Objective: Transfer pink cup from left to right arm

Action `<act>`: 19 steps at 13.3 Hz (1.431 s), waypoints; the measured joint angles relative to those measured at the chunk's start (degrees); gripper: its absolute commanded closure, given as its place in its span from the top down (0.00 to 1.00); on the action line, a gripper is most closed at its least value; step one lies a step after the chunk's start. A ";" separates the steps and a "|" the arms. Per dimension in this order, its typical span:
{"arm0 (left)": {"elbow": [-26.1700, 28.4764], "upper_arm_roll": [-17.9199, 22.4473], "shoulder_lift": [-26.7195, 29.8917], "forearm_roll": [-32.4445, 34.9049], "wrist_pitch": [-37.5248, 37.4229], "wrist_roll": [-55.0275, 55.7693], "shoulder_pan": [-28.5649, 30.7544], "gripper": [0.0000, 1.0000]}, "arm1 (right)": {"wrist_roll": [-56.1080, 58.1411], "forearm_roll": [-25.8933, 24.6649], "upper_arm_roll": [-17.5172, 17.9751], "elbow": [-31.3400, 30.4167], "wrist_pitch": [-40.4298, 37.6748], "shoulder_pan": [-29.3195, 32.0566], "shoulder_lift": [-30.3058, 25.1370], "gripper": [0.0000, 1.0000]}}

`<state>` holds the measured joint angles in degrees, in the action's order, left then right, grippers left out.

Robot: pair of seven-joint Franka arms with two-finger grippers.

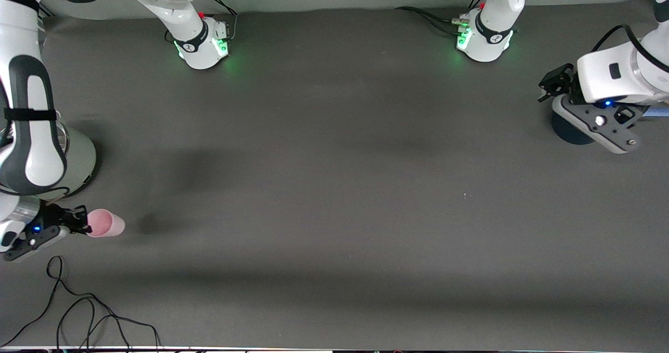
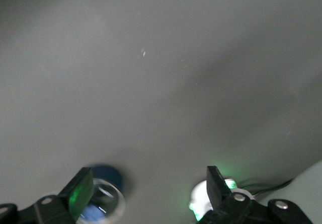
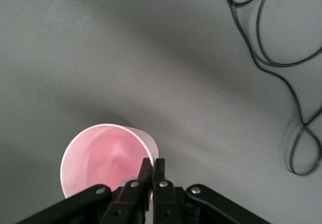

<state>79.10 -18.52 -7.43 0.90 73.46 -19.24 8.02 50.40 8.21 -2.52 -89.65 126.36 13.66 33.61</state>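
Pink cup (image 1: 105, 223) is with the right gripper (image 1: 78, 222), not the left: its fingers (image 3: 151, 176) are together, pinched on the cup's rim wall, one inside and one outside. From the fingertips the cup extends toward about 3 o'clock in the front view, long axis tipped so the open mouth shows to the wrist camera; its shadow on the surface (image 1: 334, 185) sits apart from it, so I judge it held clear, over the right arm's end of the surface, low in the front view. Loose black cable (image 1: 78, 311) lies at roughly 6 o'clock from the cup. Left gripper (image 1: 554, 83) hangs well apart at the other end, over a dark blue round object (image 1: 569, 132), fingers (image 2: 80, 194) apart and empty; that arm is moving. Judgement: the transfer looks done.
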 measured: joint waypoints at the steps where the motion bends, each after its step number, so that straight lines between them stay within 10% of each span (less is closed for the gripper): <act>1: 0.25 -0.18 -0.11 0.05 -0.24 8.76 -0.07 1.00 | 0.86 1.18 0.04 -0.14 1.64 0.00 1.50 0.00; 6: 4.10 -0.55 -2.46 0.14 3.84 25.86 -0.48 1.00 | 1.26 2.81 0.25 -0.08 4.01 -0.01 4.53 0.00; 7: 4.61 -0.39 -3.51 0.15 4.60 25.99 -0.24 1.00 | 1.26 2.87 0.25 -0.08 4.12 -0.01 4.73 0.19; 8: 4.65 -0.27 -4.42 0.15 5.03 26.00 -0.04 1.00 | 1.26 2.96 0.25 -0.07 4.13 -0.01 4.91 0.94; 9: 4.65 -0.19 -4.89 0.18 5.27 26.00 0.11 1.00 | 1.27 3.23 0.25 -0.02 4.15 0.00 5.14 1.00; 15: 7.23 -0.42 -3.91 0.24 8.77 26.03 0.12 1.00 | -0.51 5.00 0.24 2.36 -1.48 -0.01 3.92 1.00; 19: 11.97 0.10 -0.99 0.26 14.44 26.02 -0.66 1.00 | -7.71 1.45 -0.15 4.01 -17.48 -0.16 -7.44 1.00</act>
<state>91.07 -18.42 -8.41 1.16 87.90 6.78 7.37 42.69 9.66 -2.67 -85.64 108.88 13.50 26.17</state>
